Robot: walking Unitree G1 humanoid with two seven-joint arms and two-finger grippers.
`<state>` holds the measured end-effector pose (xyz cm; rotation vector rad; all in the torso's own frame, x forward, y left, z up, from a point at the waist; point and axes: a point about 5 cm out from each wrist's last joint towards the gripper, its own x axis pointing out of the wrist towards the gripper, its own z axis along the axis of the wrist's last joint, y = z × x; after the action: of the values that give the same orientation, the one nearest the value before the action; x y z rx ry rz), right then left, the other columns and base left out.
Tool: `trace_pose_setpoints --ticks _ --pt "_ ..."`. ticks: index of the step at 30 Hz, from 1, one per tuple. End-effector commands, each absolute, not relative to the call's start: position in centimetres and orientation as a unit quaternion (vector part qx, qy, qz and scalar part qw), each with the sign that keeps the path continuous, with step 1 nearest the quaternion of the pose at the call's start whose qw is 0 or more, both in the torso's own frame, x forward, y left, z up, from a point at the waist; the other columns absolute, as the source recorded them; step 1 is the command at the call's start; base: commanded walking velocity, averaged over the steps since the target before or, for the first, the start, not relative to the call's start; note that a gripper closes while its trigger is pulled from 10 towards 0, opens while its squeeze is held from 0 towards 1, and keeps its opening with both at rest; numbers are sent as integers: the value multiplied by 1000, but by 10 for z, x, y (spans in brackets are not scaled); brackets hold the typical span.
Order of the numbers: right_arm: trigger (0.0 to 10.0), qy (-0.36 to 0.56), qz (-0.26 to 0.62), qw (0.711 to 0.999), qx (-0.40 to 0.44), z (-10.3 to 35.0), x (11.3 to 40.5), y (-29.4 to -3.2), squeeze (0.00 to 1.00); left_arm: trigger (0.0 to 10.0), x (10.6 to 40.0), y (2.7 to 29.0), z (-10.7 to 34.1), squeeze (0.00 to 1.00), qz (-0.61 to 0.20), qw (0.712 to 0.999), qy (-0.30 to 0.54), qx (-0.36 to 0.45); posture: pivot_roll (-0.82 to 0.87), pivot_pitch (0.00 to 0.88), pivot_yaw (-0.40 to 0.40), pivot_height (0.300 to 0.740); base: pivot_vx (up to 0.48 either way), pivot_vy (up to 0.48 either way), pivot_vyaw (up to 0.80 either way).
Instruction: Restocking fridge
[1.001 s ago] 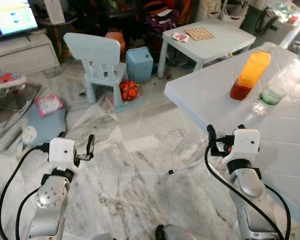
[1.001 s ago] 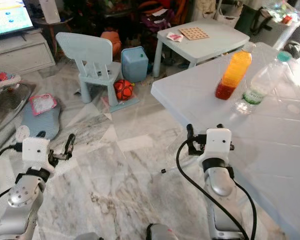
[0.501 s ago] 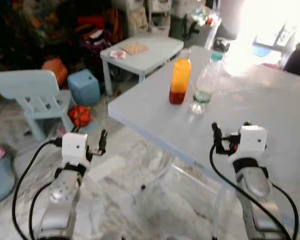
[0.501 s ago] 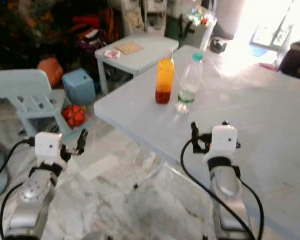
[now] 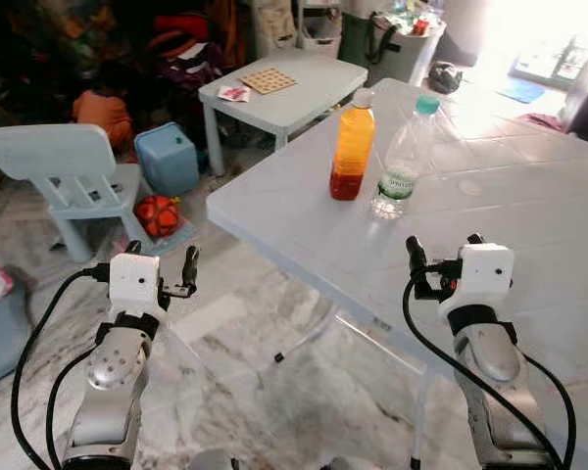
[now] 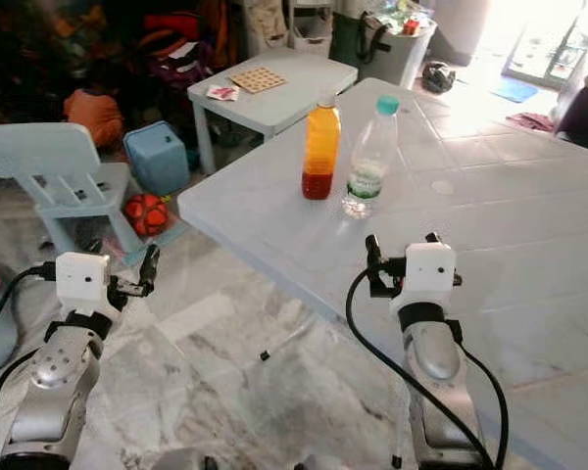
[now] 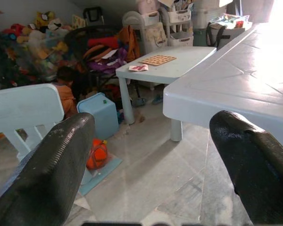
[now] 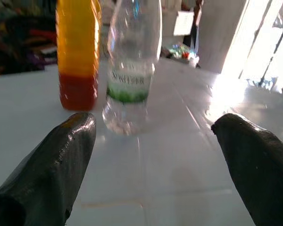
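The right gripper (image 8: 153, 141) has its two black fingers (image 8: 52, 165) spread wide with nothing between them, held just above the top of the white table (image 5: 529, 176). Straight ahead of it stand the orange juice bottle (image 5: 353, 147) and the clear water bottle (image 5: 404, 159), upright and just beside each other, near the table's corner that points toward the small side table (image 5: 294, 83). Bare tabletop lies between the fingertips and the bottles, and more to the right toward the bright doorway.

The left gripper (image 7: 153, 155) is also wide open and empty, held over the marble floor (image 5: 245, 372) off the table's left edge, its fingers (image 7: 56, 165) aimed at the corner edge and the light-blue child's chair (image 5: 64, 166). A red ball (image 5: 157, 213) and a blue tub (image 5: 167, 157) sit by the chair; open floor runs under the table.

Against the view from a second ago, the camera has swung right and nearer: the bottles, then at the far right edge, now sit centred, and the right gripper, then short of the table's edge, is now over the top. Both grippers were open then as well.
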<state>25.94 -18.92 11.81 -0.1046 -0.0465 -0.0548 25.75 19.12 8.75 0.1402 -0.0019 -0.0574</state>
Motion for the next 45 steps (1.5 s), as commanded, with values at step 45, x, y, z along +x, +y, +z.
trace_pose_setpoints --ticks 45 --pt "10000 -23 -40 998 -37 117 265 -187 0 10000 268 179 91 0 -60 995 -10 76 1 9 -14 740 143 120 -155"
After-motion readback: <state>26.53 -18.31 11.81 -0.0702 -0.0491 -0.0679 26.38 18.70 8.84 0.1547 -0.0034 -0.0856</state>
